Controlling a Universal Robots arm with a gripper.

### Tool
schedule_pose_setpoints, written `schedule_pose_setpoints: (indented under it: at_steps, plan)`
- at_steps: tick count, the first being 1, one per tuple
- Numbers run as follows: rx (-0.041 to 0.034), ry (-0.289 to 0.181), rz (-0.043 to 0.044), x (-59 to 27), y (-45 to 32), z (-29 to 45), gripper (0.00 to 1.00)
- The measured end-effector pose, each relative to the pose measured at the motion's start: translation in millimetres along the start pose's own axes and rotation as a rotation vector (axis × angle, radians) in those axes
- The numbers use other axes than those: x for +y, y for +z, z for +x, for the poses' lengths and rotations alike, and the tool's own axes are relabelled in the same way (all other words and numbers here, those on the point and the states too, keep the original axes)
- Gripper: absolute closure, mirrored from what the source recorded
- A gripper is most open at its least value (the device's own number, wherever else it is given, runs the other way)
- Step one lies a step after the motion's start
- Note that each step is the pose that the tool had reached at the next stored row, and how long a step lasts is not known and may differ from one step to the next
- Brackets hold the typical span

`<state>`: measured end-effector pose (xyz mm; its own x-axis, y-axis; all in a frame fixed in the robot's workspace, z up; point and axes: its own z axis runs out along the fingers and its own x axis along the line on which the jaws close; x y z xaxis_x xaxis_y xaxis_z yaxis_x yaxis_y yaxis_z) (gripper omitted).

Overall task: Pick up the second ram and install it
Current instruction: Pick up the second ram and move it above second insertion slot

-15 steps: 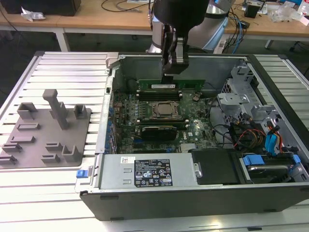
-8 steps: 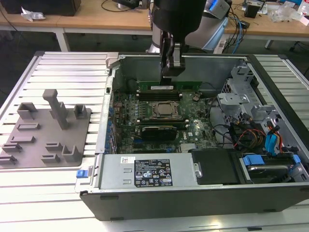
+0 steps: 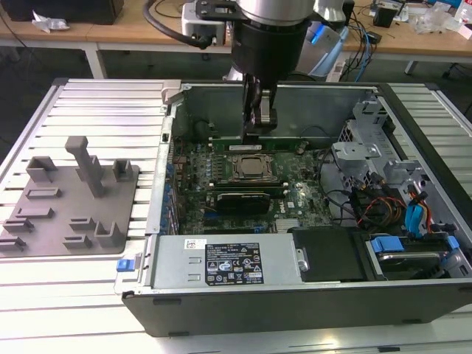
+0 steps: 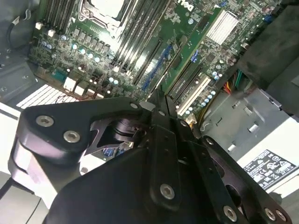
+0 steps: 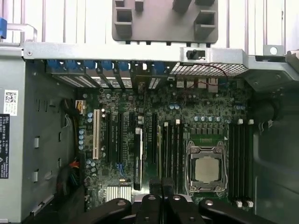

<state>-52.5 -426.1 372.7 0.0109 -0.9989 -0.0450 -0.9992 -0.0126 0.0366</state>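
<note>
**A:** How are you expecting the second ram [image 3: 289, 139] to behave in a grip?

**B:** I'm judging it to be very light and stiff, but fragile. It's a thin board that is likely to crack if twisted, and the contacts along its lower edge are best left untouched. The bare upper edge at mid-length is looking like the safest hold.

**A:** How is it looking?

**B:** It's showing as a long, narrow green strip, lying level and sticking out on both sides of the gripper [image 3: 259, 134].

**A:** So it's being held?

**B:** It's appearing so. The fingers [image 5: 167, 186] are sitting close together, seemingly pinching it at the middle.

**A:** Where is it hanging?

**B:** It's hanging inside the open computer case [image 3: 221, 103], above the motherboard [image 3: 295, 195] by the CPU socket [image 3: 253, 168]. How high, I'm not able to tell. The case is occupying the middle of the desk [image 3: 74, 295]. The grey fixture plate [image 3: 74, 208] is lying close beside the case, toward the desk's edge on the exterior view's left.
</note>
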Motion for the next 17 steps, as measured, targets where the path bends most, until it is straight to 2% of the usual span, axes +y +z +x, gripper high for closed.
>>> schedule_pose_setpoints:
  at_steps: [4, 5, 7, 13, 17]
  plan:
    - [0.0002, 0.0, 0.0, 1.5, 8.2, -0.3, 0.91]
    - [0.0002, 0.0, 0.0, 2.1, 12.2, -1.4, 0.91]
    - [0.0, 0.0, 0.0, 2.2, 15.5, -3.5, 0.91]
    - [0.0003, 0.0, 0.0, 1.5, 31.4, -21.9, 0.91]
    - [0.0008, 0.0, 0.0001, 1.2, 41.4, -27.8, 0.91]
